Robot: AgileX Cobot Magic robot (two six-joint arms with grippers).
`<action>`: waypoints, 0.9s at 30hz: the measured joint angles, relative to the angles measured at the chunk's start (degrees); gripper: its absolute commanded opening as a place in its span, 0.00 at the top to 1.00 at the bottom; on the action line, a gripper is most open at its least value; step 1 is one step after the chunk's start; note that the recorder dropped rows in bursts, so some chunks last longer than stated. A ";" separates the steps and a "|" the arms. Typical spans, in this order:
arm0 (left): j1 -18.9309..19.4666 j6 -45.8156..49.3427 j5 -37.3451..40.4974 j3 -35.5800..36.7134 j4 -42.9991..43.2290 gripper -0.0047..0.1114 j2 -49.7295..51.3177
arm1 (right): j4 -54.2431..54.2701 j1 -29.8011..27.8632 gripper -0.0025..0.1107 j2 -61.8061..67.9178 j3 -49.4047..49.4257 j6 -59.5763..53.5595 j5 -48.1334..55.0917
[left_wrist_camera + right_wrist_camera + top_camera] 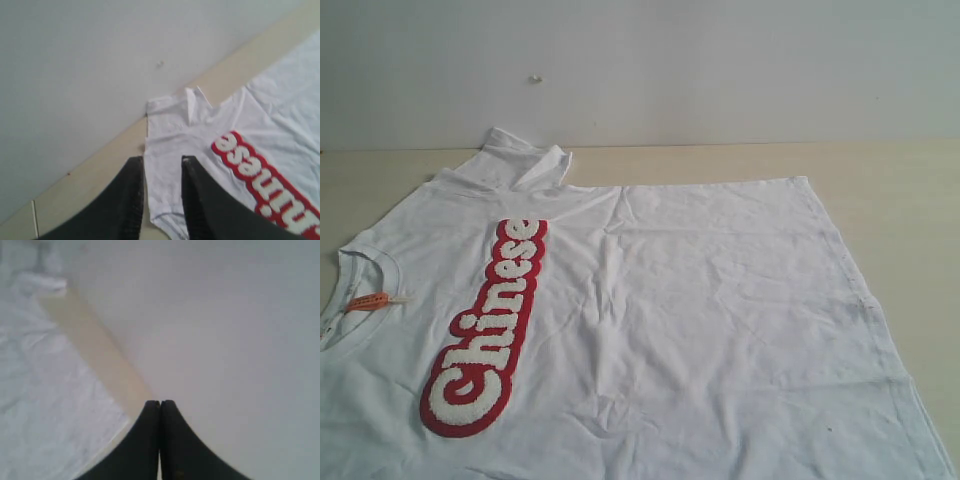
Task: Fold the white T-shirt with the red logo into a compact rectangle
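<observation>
The white T-shirt [720, 300] lies spread flat on the table, its ribbed neck at the left and its hem at the right. The red logo [485, 335] runs as a long strip across the chest. One sleeve [525, 160] stands crumpled at the far edge. Neither gripper shows in the exterior view. In the left wrist view my left gripper [162, 162] hangs above the T-shirt [175, 130] near the logo [265, 170], its jaws apart and holding nothing. My right gripper [160, 402] is shut on nothing, over the table beside the T-shirt's edge [45, 405].
An orange neck tag [368, 301] sits inside the collar. Bare beige table [910, 200] shows to the right of the hem and along the back. A pale wall [720, 60] rises behind the table's far edge.
</observation>
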 measured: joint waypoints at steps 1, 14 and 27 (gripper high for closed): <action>0.00 4.67 2.38 -0.08 -1.21 0.72 2.27 | 2.69 0.00 0.98 2.23 0.20 -6.39 4.91; -4.55 28.49 19.34 1.02 -4.14 0.72 17.90 | 5.44 0.02 0.98 16.72 4.75 -19.59 24.26; -6.82 28.70 18.48 8.36 -3.11 0.16 22.09 | 9.94 0.35 0.04 19.03 6.96 -12.28 21.40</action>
